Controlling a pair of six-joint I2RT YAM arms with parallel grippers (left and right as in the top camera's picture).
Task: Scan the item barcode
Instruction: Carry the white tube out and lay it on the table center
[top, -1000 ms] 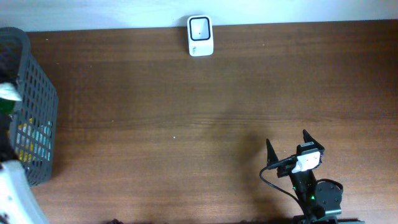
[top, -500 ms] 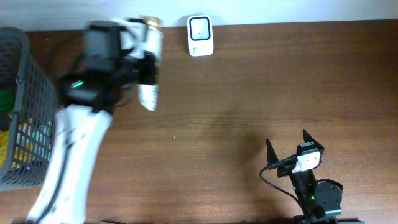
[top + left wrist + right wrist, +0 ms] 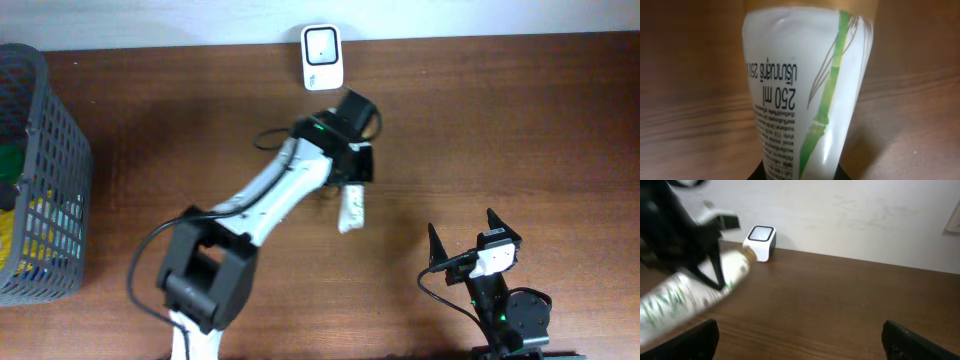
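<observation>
1. White bottle (image 3: 351, 210) with a green bamboo print and a "250 ml" label. In the overhead view it sits mid-frame, below the white barcode scanner (image 3: 322, 57) and apart from it.
2. Left gripper (image 3: 353, 178) is clamped on the bottle, whose free end points down-frame.
3. Right gripper (image 3: 462, 228) is at lower right, fingers spread wide and empty.
4. Grey mesh basket (image 3: 62, 180) is at the left edge, with yellow and green items inside.
5. Brown wooden table (image 3: 520, 120) lies under everything.

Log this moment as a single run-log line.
left gripper: shut on white bottle | bottle position: over table, short of scanner | right gripper: open, empty | basket: left table edge
</observation>
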